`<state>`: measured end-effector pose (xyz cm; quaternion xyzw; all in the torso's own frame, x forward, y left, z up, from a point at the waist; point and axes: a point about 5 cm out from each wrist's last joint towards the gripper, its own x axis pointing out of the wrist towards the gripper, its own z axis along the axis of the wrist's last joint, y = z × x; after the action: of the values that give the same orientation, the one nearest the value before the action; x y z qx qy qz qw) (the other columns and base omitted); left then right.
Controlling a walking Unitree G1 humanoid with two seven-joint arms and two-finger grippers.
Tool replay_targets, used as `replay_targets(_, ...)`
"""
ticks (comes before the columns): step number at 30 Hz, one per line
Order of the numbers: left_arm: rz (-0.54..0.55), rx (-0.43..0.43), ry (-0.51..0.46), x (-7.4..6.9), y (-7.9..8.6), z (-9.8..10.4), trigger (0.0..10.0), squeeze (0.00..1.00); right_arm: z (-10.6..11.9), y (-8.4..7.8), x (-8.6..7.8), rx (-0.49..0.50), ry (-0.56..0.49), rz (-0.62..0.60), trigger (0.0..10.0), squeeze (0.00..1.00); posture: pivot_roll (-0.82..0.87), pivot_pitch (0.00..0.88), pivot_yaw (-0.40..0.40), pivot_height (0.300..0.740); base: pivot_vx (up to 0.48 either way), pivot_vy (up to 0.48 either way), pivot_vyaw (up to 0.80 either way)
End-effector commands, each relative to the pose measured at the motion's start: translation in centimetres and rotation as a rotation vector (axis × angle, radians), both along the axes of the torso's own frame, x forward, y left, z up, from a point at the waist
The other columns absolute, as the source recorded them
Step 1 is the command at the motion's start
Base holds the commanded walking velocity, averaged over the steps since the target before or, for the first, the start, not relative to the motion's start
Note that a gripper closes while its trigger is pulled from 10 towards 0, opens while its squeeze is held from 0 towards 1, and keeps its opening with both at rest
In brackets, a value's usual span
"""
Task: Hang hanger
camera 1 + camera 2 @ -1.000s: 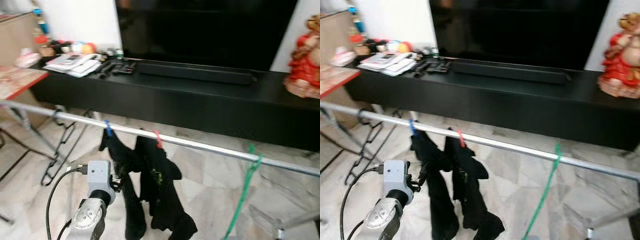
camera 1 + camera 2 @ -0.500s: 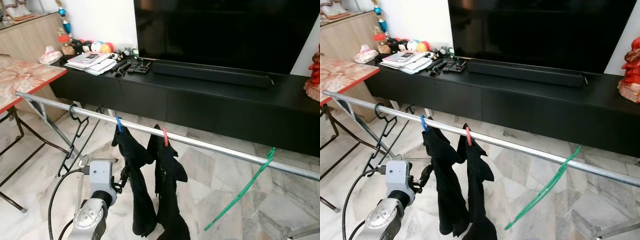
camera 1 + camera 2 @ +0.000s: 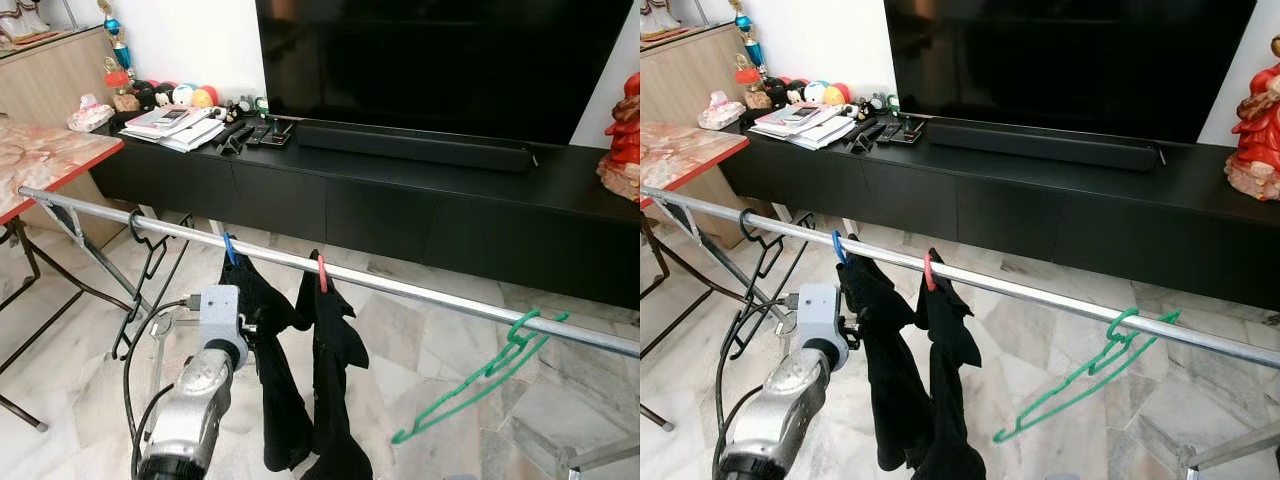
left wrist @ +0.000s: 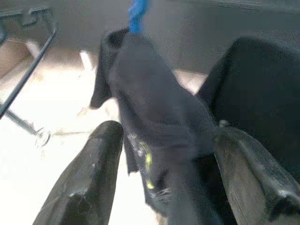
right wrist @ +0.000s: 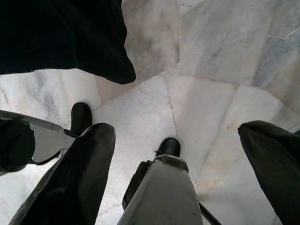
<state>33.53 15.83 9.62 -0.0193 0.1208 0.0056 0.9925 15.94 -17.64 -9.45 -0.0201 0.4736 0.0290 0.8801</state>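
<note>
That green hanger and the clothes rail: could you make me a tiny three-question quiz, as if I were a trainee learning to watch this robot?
1. True or false: the green hanger hangs hooked on the metal rail.
2. Which peg sits nearer the green hanger: A blue, B red?
3. Fill in: the left gripper is ____, facing the black clothes.

Key: 1 true; 2 B; 3 open.
</note>
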Motion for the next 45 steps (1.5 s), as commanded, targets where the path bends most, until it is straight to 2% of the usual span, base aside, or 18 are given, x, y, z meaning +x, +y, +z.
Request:
replay_targets(1, 0.031, 0.008, 0.04, 0.2, 0.6, -0.5, 10.0, 0.0, -0.1, 0.1, -0.2, 0.004, 0.007, 0.002, 10.0, 0.0, 0.06, 0.056, 0.019, 0.74, 0.0, 0.0, 0.0)
replay_targets(4, 0.066, 0.021, 0.061, 1.2, 0.7, -0.4, 10.0, 0.0, -0.1, 0.1, -0.2, 0.004, 0.006, 0.002, 10.0, 0.0, 0.06, 0.059, 0.018, 0.74, 0.0, 0.0, 0.0)
replay_targets(10, 0.056, -0.085, 0.13, 2.3, 0.1, -1.0, 10.0, 0.0, -0.1, 0.1, -0.2, 0.002, 0.005, 0.005, 10.0, 0.0, 0.05, 0.062, 0.015, 0.74, 0.0, 0.0, 0.0)
replay_targets(20, 0.048, -0.078, 0.131, 3.6, -0.3, -0.3, 10.0, 0.0, -0.1, 0.0, -0.2, 0.001, 0.004, 0.005, 10.0, 0.0, 0.03, 0.071, 0.017, 0.74, 0.0, 0.0, 0.0)
replay_targets(31, 0.061, -0.081, 0.16, 3.8, -0.9, -0.7, 10.0, 0.0, -0.4, -0.1, -1.1, 0.001, 0.013, -0.011, 10.0, 0.0, 0.0, 0.107, 0.025, 0.74, 0.0, 0.0, 0.0)
replay_targets(32, 0.062, -0.076, 0.162, 3.8, -1.0, -0.8, 4.9, 0.0, -0.5, -0.1, -1.4, 0.0, 0.017, -0.017, 10.0, 0.0, 0.0, 0.119, 0.026, 0.74, 0.0, 0.0, 0.0)
replay_targets(33, 0.062, -0.076, 0.162, 3.8, -1.0, -0.8, 4.9, 0.0, -0.5, -0.1, -1.4, 0.0, 0.017, -0.017, 10.0, 0.0, 0.0, 0.119, 0.026, 0.74, 0.0, 0.0, 0.0)
replay_targets(34, 0.068, -0.07, 0.158, 3.8, -1.0, -0.8, 1.5, 0.0, -0.6, -0.1, -1.7, -0.001, 0.02, -0.021, 10.0, 0.0, -0.01, 0.126, 0.026, 0.74, 0.0, 0.0, 0.0)
replay_targets(35, 0.077, -0.069, 0.152, 3.8, -0.9, -0.7, 0.0, 0.0, -0.6, -0.1, -1.9, -0.001, 0.021, -0.026, 10.0, 0.0, -0.01, 0.132, 0.026, 0.74, 0.0, 0.0, 0.0)
replay_targets(45, 0.085, -0.07, 0.146, 3.7, -1.0, -1.0, 0.0, 0.0, -0.7, 0.2, -2.1, 0.006, 0.02, -0.03, 10.0, 0.0, -0.01, 0.144, 0.029, 0.74, 0.0, 0.0, 0.0)
